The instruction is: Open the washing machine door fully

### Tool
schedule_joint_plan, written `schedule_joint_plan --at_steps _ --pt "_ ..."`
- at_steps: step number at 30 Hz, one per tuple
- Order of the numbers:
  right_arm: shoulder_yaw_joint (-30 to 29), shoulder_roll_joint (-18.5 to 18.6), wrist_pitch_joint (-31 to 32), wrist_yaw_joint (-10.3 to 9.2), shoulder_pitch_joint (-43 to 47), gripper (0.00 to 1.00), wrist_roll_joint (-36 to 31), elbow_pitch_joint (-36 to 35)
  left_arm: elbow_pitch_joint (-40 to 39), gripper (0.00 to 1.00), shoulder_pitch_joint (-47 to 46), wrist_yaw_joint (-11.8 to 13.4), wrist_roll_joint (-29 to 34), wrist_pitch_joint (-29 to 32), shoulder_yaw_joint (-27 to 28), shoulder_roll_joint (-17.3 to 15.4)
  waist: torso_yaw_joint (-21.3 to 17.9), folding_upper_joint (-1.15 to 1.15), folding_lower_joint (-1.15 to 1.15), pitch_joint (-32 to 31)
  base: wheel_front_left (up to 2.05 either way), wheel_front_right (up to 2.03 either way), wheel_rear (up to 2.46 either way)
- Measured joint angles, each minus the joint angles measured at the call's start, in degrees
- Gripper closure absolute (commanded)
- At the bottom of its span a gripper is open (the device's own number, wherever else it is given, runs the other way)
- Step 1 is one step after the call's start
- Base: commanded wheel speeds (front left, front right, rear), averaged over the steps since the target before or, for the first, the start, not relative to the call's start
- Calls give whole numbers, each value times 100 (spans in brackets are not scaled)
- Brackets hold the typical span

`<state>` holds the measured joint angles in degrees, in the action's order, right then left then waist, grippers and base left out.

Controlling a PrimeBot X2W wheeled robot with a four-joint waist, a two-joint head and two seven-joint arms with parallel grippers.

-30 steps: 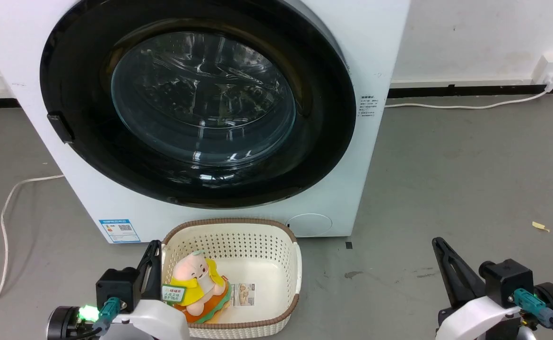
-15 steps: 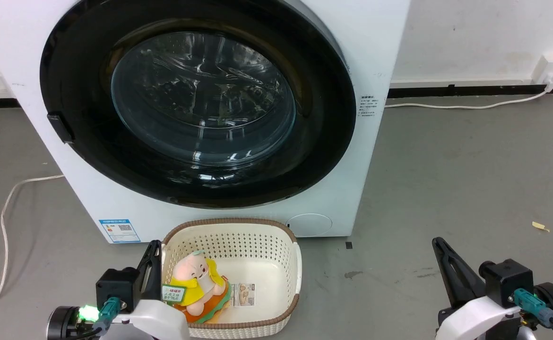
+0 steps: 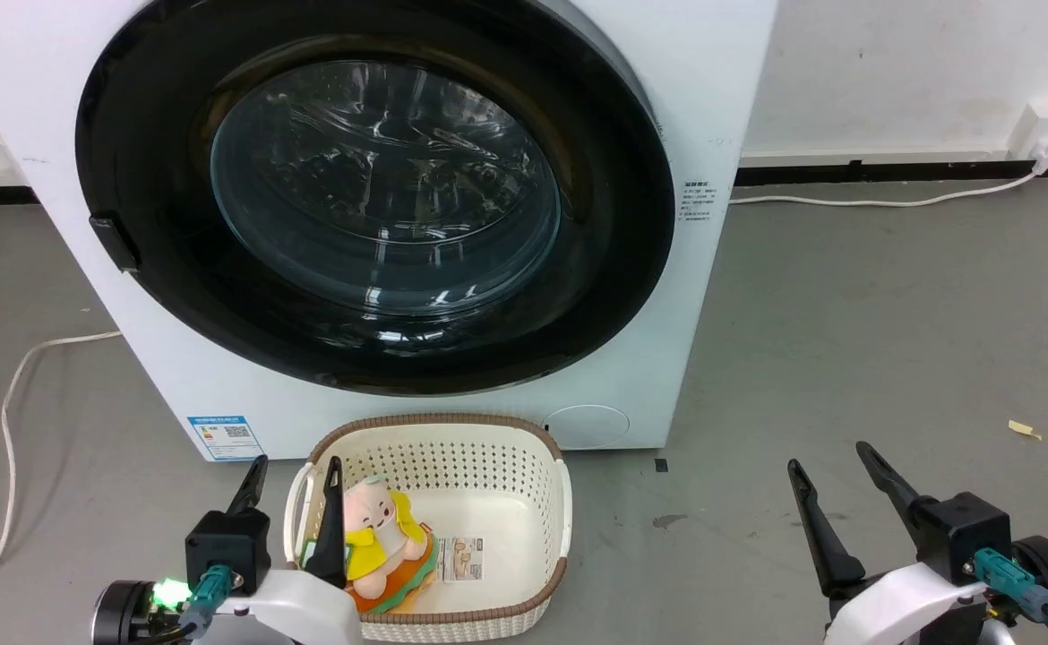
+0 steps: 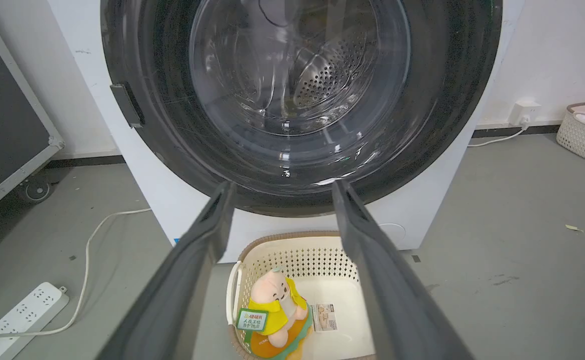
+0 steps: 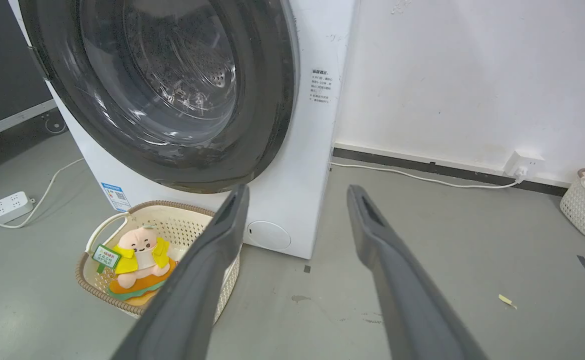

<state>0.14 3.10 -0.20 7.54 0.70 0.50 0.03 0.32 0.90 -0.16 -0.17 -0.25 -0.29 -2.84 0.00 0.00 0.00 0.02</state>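
glossy black-rimmed round glass door shut | my left gripper, right gripper wide, empty, low, below black handle tab

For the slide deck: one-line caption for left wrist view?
Open left gripper aimed at the closed washing machine door, plush toy in cream basket below.

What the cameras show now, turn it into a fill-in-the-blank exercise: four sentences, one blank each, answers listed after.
1. The washing machine door is fully ____ against the washing machine.
2. In the head view, the handle tab sits on the door's ____ side.
3. The left gripper and the right gripper are both ____, holding nothing.
4. The cream basket holds ____ plush toy.

Missing words: shut; left; open; one.
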Motion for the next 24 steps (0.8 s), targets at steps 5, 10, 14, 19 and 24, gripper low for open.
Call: schedule_joint_plan --at_steps 5,10,14,19,24 --pt "8 0 -77 0 0 0 8 0 1 0 0 0 0 -82 -58 0 5 0 0 11 0 0 0" --pt "20 0 -145 0 0 0 71 -9 2 0 0 0 0 -140 -90 0 14 0 0 40 0 0 0" --pt "38 15 -169 0 -5 0 170 -9 3 0 -1 0 0 -186 -119 -1 24 0 0 81 0 0 0" --pt "38 80 -194 -1 -140 0 385 -8 3 0 -3 0 0 -242 -168 -3 45 0 0 158 0 0 0" --pt "21 132 -192 -1 -333 0 642 -3 4 0 -9 0 0 -294 -232 -5 84 0 0 239 0 0 0"
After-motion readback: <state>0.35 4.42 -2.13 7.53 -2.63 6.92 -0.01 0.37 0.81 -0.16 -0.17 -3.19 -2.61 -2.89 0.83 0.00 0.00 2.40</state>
